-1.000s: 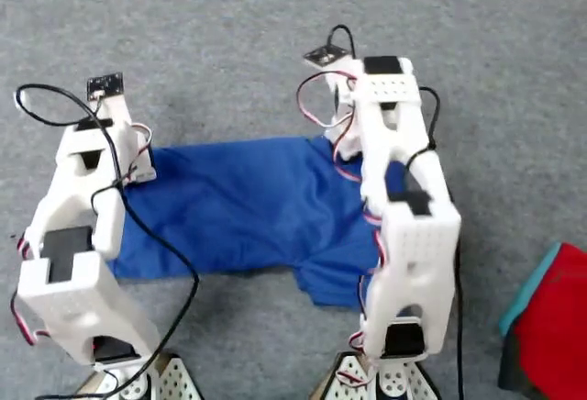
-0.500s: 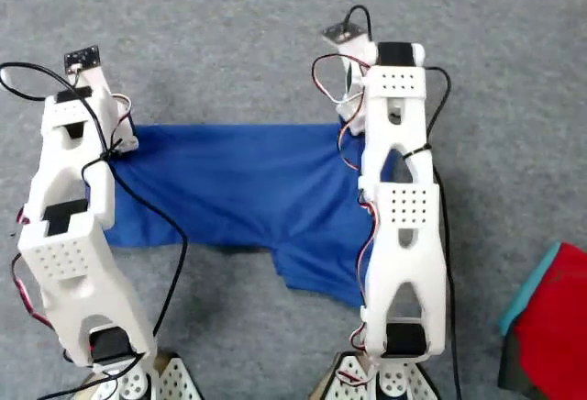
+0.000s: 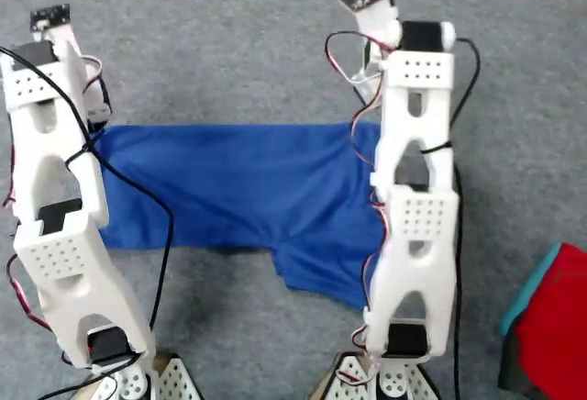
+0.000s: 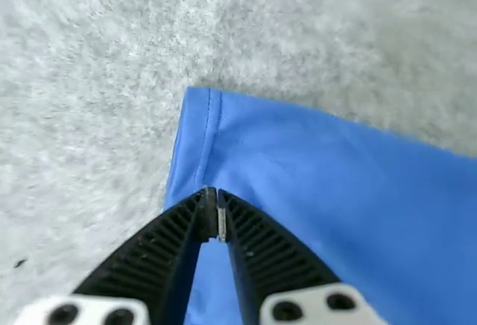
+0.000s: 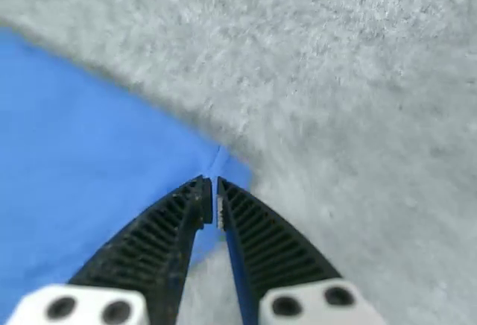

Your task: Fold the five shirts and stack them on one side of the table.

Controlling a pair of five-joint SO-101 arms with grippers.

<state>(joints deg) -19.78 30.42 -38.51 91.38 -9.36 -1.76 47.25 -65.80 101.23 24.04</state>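
Shirt (image 3: 238, 189), blue, laid out across the middle of the table (image 3: 229, 42), its edge toward the far side drawn in a straight line from arm to arm. Left gripper (image 4: 216, 213) pressed together, empty, above one far corner; right gripper (image 5: 211, 194) shut and empty too, raised near the other far corner. Sleeve (image 3: 321, 276) bunched toward the near edge, between the two arm bases. Red and teal cloth (image 3: 550, 317), likely other shirts, heaped at the right edge, well apart.

Likely step: squaring the shirt before the first fold. To do it well, pinch both far corners first, hold even tension along the far edge, and avoid pulling one corner ahead of the other. Mind the right grip, apt to slip off the corner if shallow. Keep both corners flat on the table, then smooth out the bunched sleeve before folding. Stacking most probably to follow at the right edge, by the heap.
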